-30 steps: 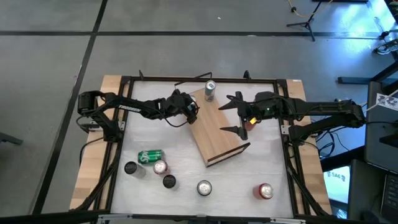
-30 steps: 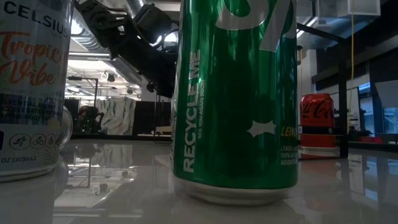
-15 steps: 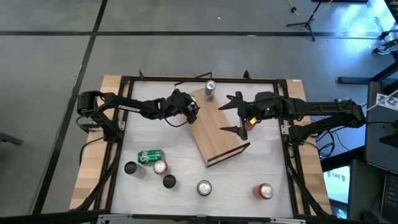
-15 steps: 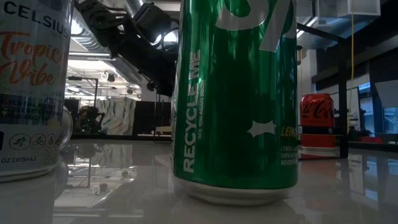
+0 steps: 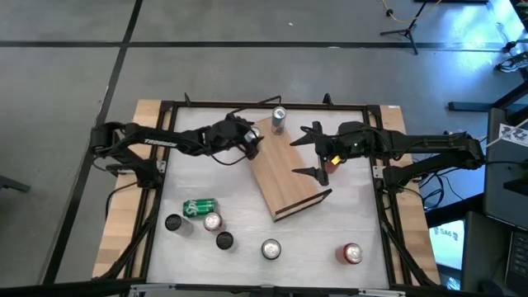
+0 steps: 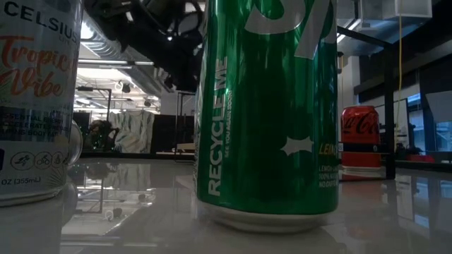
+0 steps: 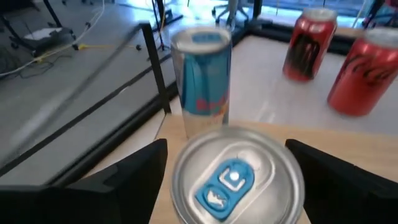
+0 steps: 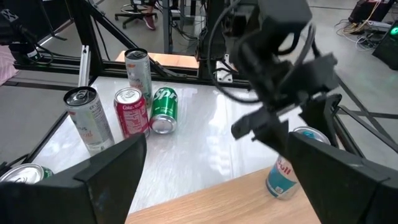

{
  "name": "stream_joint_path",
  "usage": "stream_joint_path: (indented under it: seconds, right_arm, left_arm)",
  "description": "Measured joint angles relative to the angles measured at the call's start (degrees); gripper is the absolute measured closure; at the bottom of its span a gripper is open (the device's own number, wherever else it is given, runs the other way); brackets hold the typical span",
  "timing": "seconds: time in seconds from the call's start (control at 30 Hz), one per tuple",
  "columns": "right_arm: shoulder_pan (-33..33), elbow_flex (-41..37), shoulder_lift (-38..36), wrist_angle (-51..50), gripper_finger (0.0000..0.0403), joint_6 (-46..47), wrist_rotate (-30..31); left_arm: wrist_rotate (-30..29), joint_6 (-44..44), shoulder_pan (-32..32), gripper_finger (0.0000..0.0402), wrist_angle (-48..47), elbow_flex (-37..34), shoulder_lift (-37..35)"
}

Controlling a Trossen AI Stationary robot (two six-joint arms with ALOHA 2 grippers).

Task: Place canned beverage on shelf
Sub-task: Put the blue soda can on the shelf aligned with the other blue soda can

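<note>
Overhead view, left to right. The left arm reaches across the counter (image 5: 206, 177) toward the far end of the shelf (image 5: 285, 177), a light-wood board lying at a slant with its dark brown rim nearest the camera side. The left end effector (image 5: 250, 142) hangs at the board's far left corner, fingers (image 7: 134, 180) spread; its wrist camera looks down on a silver can top with a blue tab (image 7: 233, 180) between the fingers, touching neither. This can stands on the board. A slim blue-and-silver can (image 5: 278, 120) stands upright at the shelf's far end, just beside that end effector.

The right end effector (image 5: 312, 152) hovers over the shelf's right edge, fingers wide apart and empty.

Near the front of the counter: a green can (image 5: 199, 206) lying on its side, then a cluster of three upright cans (image 5: 212, 222), a single silver-topped can (image 5: 271, 248), and a red cola can (image 5: 351, 253), all well apart from the shelf.
</note>
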Motion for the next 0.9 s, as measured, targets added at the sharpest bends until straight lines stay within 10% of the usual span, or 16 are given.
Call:
stream_joint_path:
  seconds: [0.57,0.9]
  right_arm:
    - [-0.49,0.0,0.26,2.59,0.002,0.04,10.52]
    - [-8.14,0.12,6.79,11.46,0.002,0.02,1.64]
  left_arm:
    - [-0.02,0.08,0.09,0.009,-2.9,-0.02,-13.34]
    - [-0.08,2.58,-1.33,0.009,-18.4,-0.02,-28.06]
